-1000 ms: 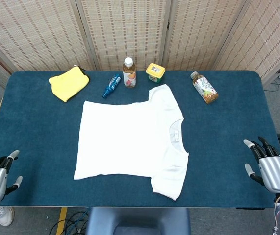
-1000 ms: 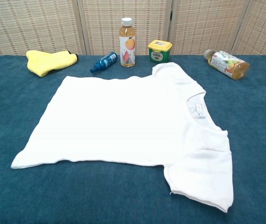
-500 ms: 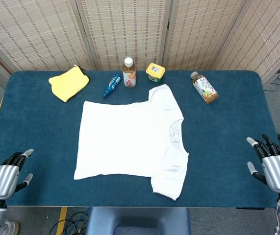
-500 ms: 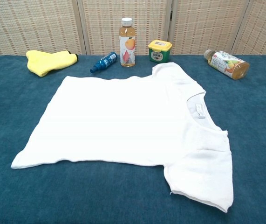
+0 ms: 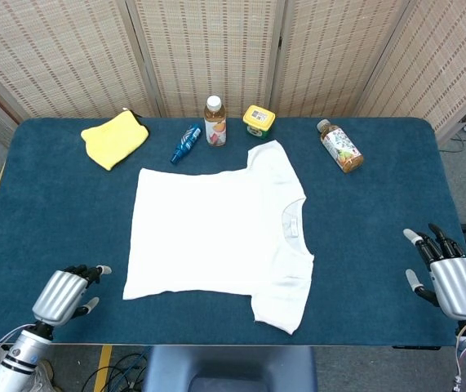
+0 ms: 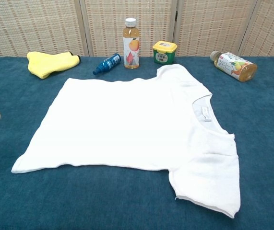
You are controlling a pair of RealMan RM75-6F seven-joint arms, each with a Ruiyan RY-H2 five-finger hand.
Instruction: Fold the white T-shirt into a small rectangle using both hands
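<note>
While the white cotton T-shirt (image 5: 216,233) is lying flat in the middle of the dark blue felt-covered table (image 5: 45,204), its long axis is running left to right, hem leftward and collar rightward. Sitting at the near left edge, the left hand (image 5: 63,294) is holding nothing, fingers loosely parted, just beside the near hem corner. Equally empty and spread, the right hand (image 5: 451,278) is hovering well apart from the sleeves, so the left looks nearer.

A yellow cloth (image 5: 114,138), small blue bottle (image 5: 187,143), upright juice bottle (image 5: 215,122) and yellow-lidded tub (image 5: 259,119) line the table (image 5: 379,212) edge farthest from both hands. A tipped drink bottle (image 5: 339,146) lies far ahead of the right hand's side.
</note>
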